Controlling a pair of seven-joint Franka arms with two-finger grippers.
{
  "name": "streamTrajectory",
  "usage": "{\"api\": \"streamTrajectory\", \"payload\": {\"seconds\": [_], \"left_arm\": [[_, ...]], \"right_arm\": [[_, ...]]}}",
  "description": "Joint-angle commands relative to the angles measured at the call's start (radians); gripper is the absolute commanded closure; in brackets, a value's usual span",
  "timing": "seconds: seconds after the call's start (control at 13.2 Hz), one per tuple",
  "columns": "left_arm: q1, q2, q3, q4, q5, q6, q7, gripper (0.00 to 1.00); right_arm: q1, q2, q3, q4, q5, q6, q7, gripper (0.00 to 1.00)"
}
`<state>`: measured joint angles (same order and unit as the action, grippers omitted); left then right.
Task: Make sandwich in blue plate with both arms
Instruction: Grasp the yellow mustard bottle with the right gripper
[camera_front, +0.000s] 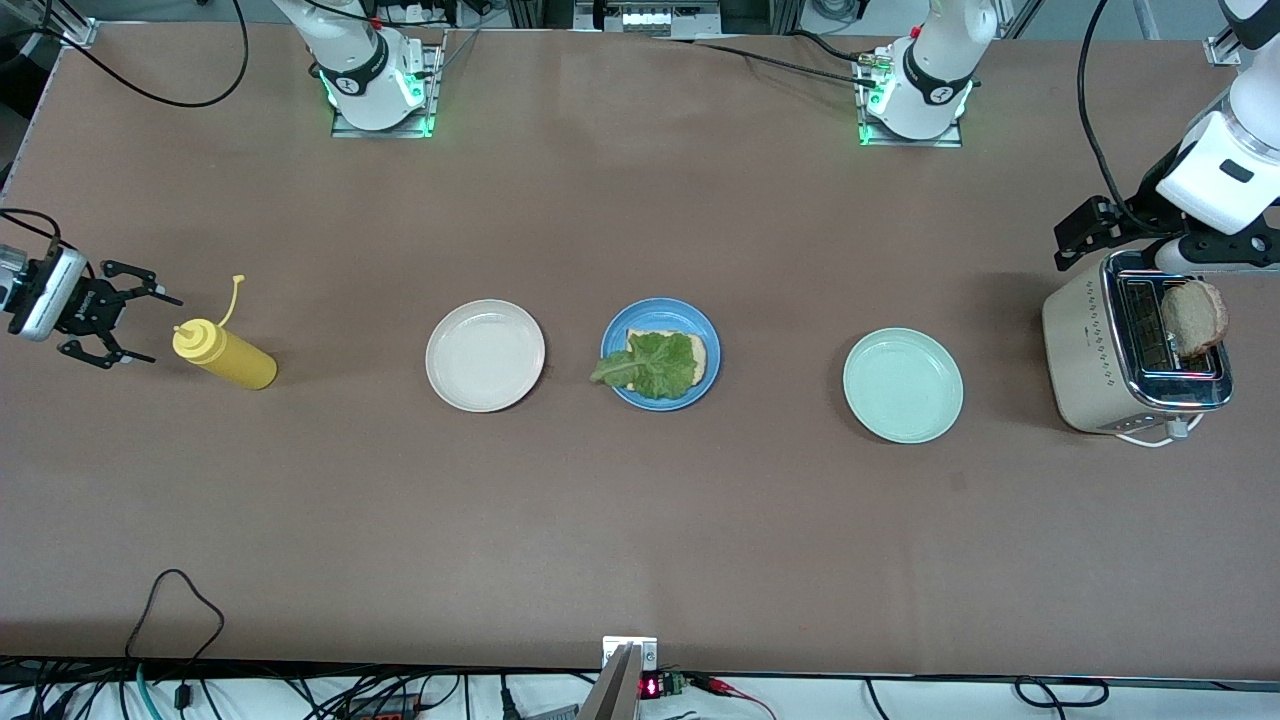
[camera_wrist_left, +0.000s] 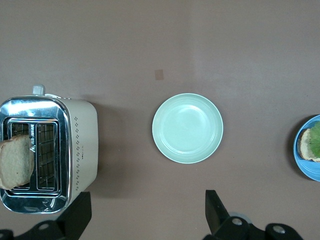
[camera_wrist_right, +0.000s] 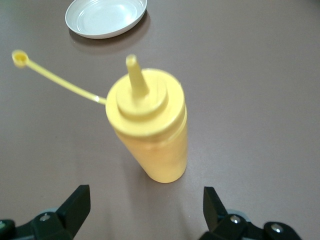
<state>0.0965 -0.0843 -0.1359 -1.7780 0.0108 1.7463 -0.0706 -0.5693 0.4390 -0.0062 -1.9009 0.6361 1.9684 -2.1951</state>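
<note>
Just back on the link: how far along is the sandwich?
Done: one bread slice lies in the blue plate with the lettuce leaf on it. In hand: nothing; the second slice sits in the toaster, left gripper over the toaster, open. The right gripper, open, faces the yellow bottle. Left: top slice onto the lettuce.

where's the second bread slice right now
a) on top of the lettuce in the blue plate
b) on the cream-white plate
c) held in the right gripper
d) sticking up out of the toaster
d: the second bread slice stands in a slot of the toaster, while the blue plate holds only one slice under the lettuce.
</note>
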Motion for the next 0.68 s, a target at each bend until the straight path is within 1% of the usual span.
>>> {"api": "streamTrajectory", "payload": {"seconds": [0.0, 0.3, 0.53, 0.61], "left_arm": [[0.005, -0.002, -0.001, 0.012, -0.017, -0.004, 0.021, 0.0], [0.003, -0.002, -0.001, 0.014, -0.015, -0.002, 0.021, 0.0], [0.005, -0.002, -0.019, 0.014, -0.012, -0.001, 0.021, 0.0], [0.005, -0.002, -0.019, 0.014, -0.012, -0.001, 0.021, 0.0]], "right_arm": [[-0.038, 0.044, 0.015, 0.008, 0.1, -0.016, -0.119, 0.0], [-0.067, 0.105, 0.015, 0.009, 0.213, -0.074, -0.265, 0.0], [-0.075, 0.138, 0.017, 0.019, 0.221, -0.077, -0.296, 0.0], [-0.075, 0.156, 0.018, 0.038, 0.223, -0.091, -0.314, 0.0]]}}
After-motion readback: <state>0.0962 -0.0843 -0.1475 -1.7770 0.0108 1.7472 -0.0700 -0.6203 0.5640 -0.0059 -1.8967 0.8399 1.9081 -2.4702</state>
